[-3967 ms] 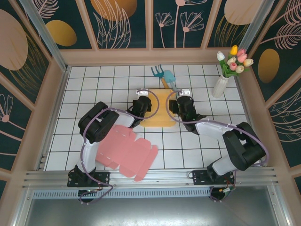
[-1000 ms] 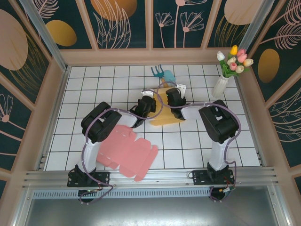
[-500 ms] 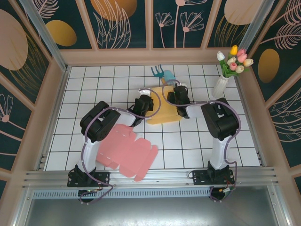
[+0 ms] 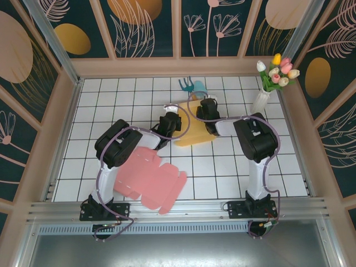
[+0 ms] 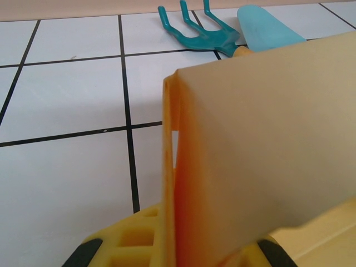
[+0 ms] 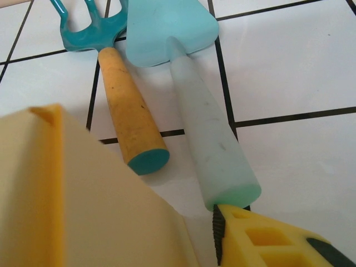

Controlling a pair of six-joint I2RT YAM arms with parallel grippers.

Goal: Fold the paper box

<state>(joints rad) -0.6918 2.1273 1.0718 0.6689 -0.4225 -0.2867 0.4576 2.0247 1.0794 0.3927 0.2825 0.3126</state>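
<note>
1. From above: yellow paper box (image 4: pixel 193 133) mid tabletop (image 4: pixel 111 100), partly raised, between both arms. Pink flat blank (image 4: pixel 150 178) well apart, near left arm's base. Vase of tulips (image 4: pixel 260 100) at far right.
2. From left wrist: close on a raised, tilted box panel running down between two yellow fingers (image 5: pixel 130 236). Teal fork (image 5: pixel 203 30) and trowel (image 5: pixel 267 33) on the tiles beyond.
3. From right wrist: box corner at lower left, just beside fork handle's end. One yellow finger (image 6: pixel 261 239) at lower right, by trowel handle's end.
4. Left jaws: pressed together, pinching box panel near its left edge.
5. Right jaws: at box's far right corner. Part open; cannot tell whether gripping.
</note>
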